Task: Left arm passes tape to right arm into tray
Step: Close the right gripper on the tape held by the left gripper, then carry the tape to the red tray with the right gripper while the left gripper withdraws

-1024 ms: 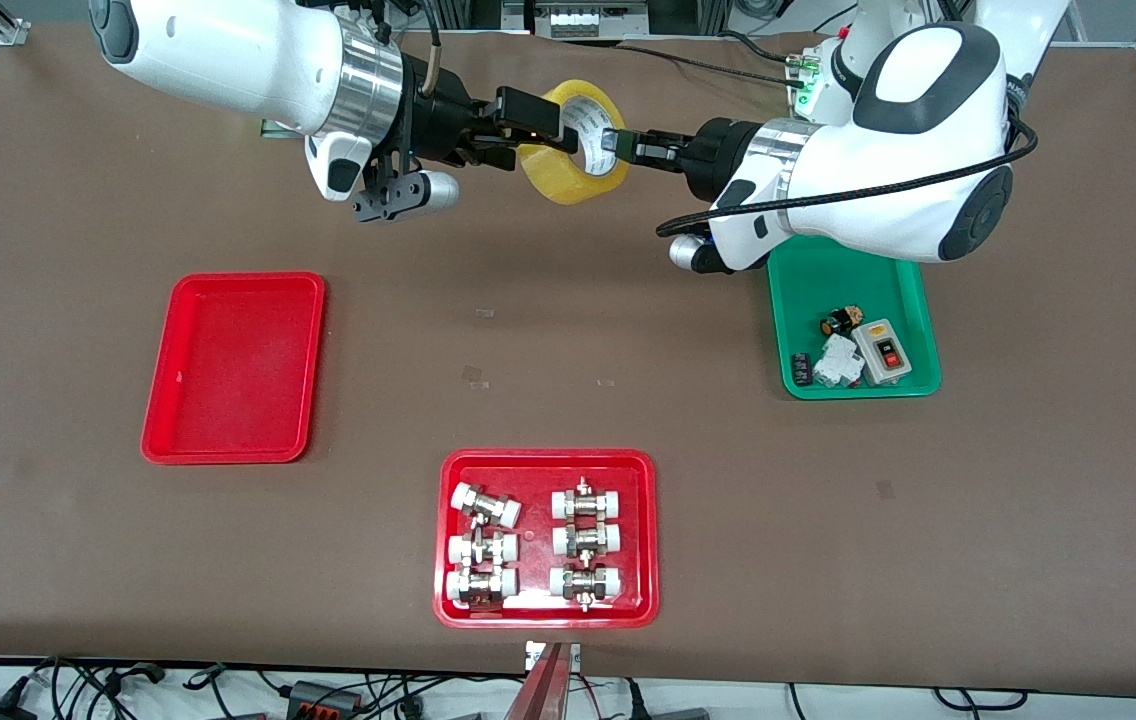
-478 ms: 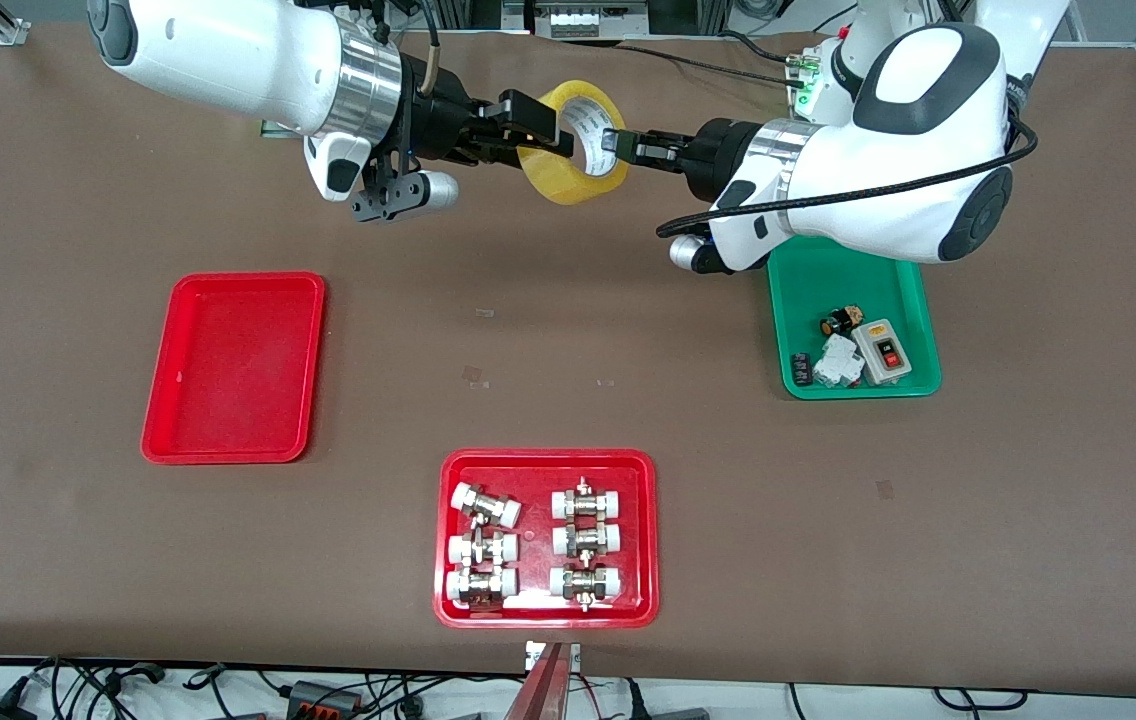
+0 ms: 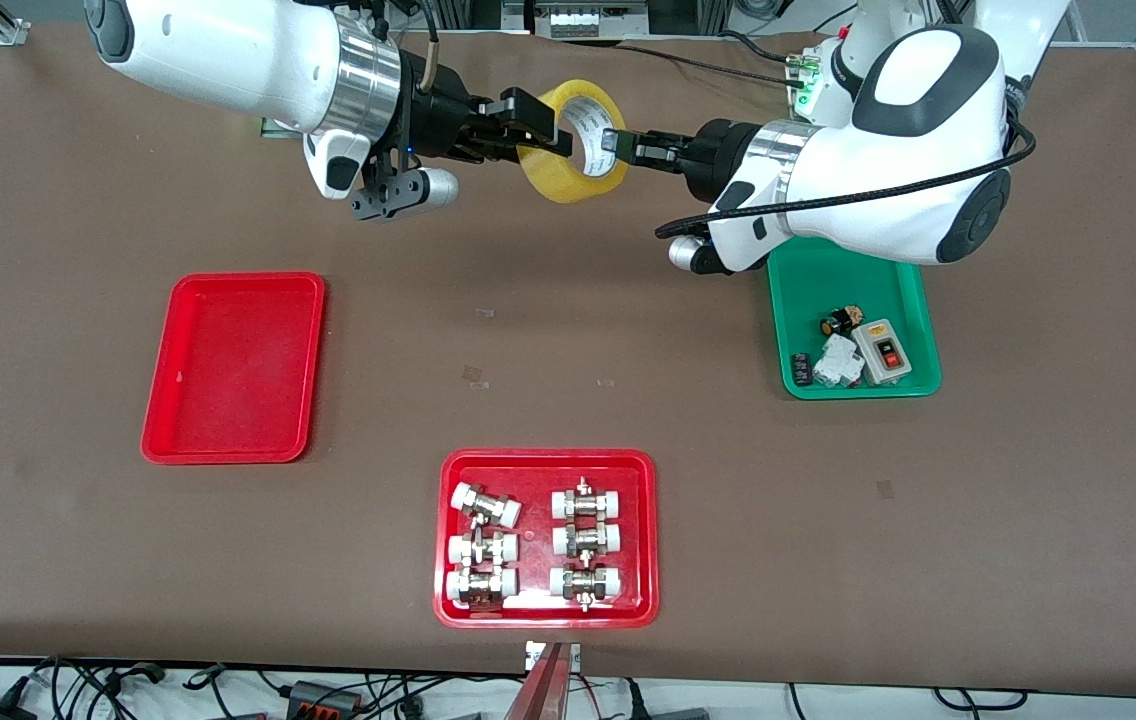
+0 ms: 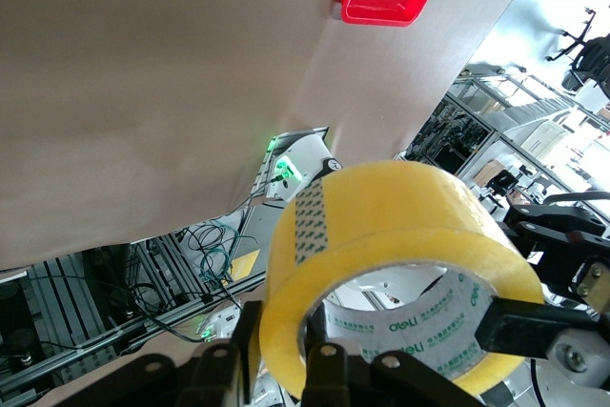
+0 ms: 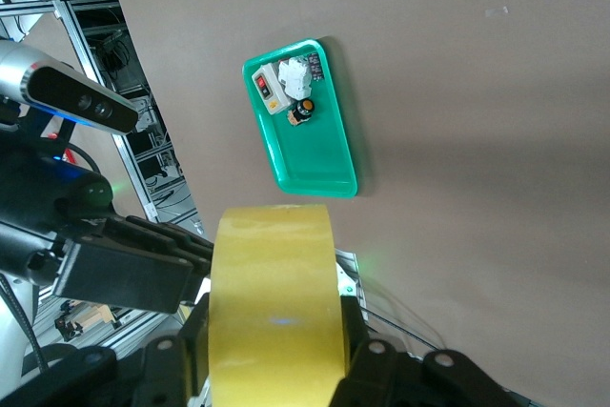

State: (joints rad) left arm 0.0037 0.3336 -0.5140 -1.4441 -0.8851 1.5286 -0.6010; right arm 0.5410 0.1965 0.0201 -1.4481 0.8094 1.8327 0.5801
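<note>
Brown tabletop (image 3: 568, 330), both arms up over the end nearest my bases, handover in progress. My left tool (image 3: 618, 143) pinches the tape (image 3: 573, 170) through its wall: the left wrist view shows one finger inside the white core and one outside against the yellow. My right tool (image 3: 540, 122) has its fingers set on either side of the roll's other edge, pressed onto the width of the tape as the right wrist view shows it, with the roll (image 5: 274, 316) seated between them. So the tape hangs in the air, held from both ends, over bare tabletop and well apart from every tray. Judged step: transfer of grip, both tools on the roll at once. Next move, as I read it: the left tool must spread and back out straight along its own axis so the inner finger clears the core without dragging the roll; only then can the right arm carry it. Target is the plain red tray (image 3: 234, 368), toward the right arm's end, nothing in it. Not targets: the green tray (image 3: 808, 290) under the left arm, or the red tray with pipe fittings (image 3: 546, 610) nearest the front camera.
</note>
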